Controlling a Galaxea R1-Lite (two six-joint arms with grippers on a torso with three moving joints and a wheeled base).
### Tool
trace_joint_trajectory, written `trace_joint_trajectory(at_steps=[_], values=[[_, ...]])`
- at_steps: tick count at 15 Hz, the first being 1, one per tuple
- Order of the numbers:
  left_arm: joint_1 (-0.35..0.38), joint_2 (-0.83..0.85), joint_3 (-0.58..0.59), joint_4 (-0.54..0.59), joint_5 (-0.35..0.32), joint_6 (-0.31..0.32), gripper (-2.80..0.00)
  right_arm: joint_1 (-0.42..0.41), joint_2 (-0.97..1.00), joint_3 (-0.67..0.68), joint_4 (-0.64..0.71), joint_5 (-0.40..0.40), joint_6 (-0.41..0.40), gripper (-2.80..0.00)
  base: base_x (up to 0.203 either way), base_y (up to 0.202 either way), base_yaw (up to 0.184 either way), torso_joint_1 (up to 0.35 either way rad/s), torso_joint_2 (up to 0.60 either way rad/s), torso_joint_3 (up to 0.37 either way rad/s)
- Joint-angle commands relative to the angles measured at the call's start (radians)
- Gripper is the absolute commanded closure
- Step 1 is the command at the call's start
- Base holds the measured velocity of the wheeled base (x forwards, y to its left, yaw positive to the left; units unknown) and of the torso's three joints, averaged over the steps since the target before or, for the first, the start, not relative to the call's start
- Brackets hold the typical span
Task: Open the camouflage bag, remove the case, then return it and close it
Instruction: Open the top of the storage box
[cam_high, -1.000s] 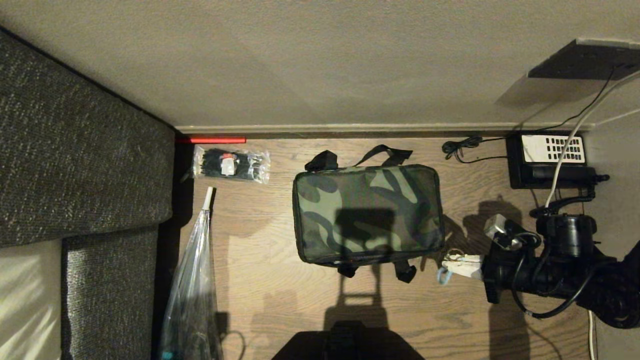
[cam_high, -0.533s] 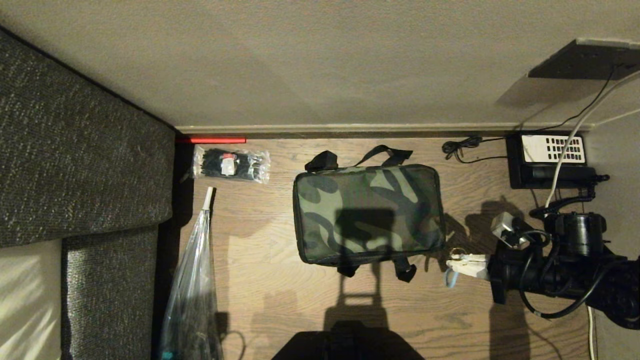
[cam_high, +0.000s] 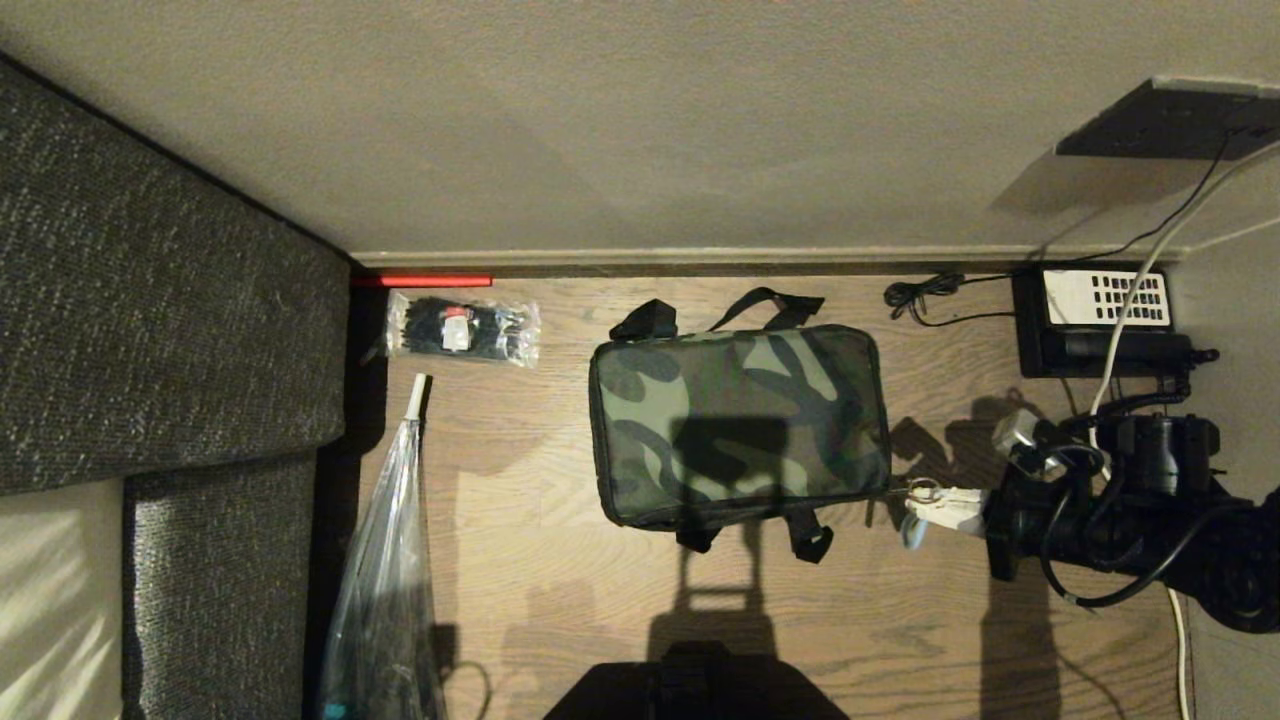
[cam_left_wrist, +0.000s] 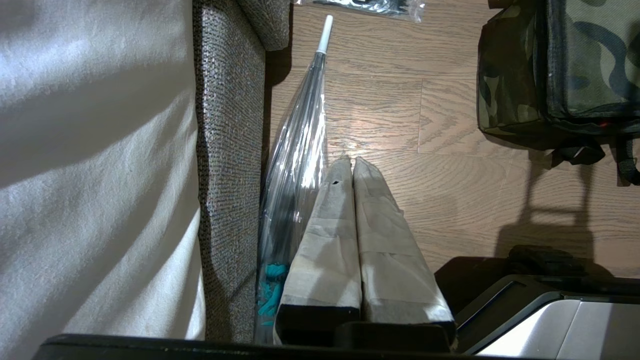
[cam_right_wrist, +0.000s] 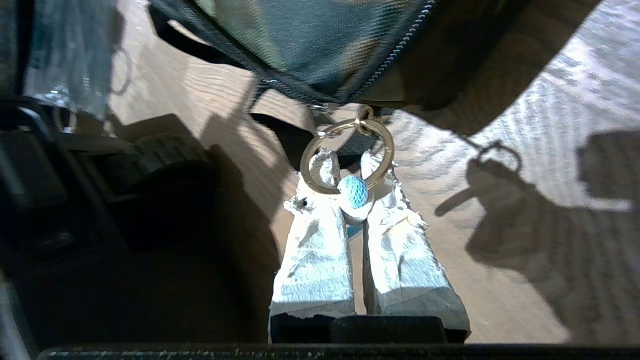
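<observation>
The camouflage bag (cam_high: 740, 425) lies closed on the wood floor, green lid up, black straps at its far and near sides; its corner also shows in the left wrist view (cam_left_wrist: 575, 60). My right gripper (cam_high: 915, 505) is at the bag's near right corner. In the right wrist view the gripper (cam_right_wrist: 348, 160) is shut on the zipper's gold ring (cam_right_wrist: 304, 163) with its blue-netted knob (cam_right_wrist: 353, 191), just below the zipper line of the bag (cam_right_wrist: 325, 45). My left gripper (cam_left_wrist: 351, 160) hangs shut and empty over the floor, left of the bag. The case is hidden.
A grey sofa (cam_high: 170, 330) fills the left side, with a clear folded umbrella (cam_high: 385, 580) beside it. A packet of black ties (cam_high: 460, 328) lies at the back left. A black telephone (cam_high: 1100, 320) and cables (cam_high: 925, 295) sit at the back right by the wall.
My right gripper has moved right and a little toward the wall, keeping hold of the ring. The bag has shifted slightly to the right with it.
</observation>
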Motion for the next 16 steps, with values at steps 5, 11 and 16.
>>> trace_joint_trajectory(at_steps=[5, 11, 16], values=[[0.001, -0.002, 0.002, 0.000, 0.000, 0.000, 0.00, -0.006, 0.060, -0.042, -0.047, 0.002, -0.008, 0.00, 0.000, 0.000, 0.000, 0.000, 0.00, 0.000], [0.001, -0.002, 0.002, 0.000, 0.000, 0.000, 0.00, -0.020, 0.107, -0.117, -0.093, -0.002, 0.004, 0.00, 0.000, 0.000, 0.000, 0.000, 0.00, 0.000], [0.001, -0.002, 0.002, 0.000, 0.000, 0.000, 0.00, -0.021, 0.127, -0.142, -0.112, -0.003, 0.008, 0.00, 0.000, 0.000, 0.000, 0.000, 0.00, 0.000]])
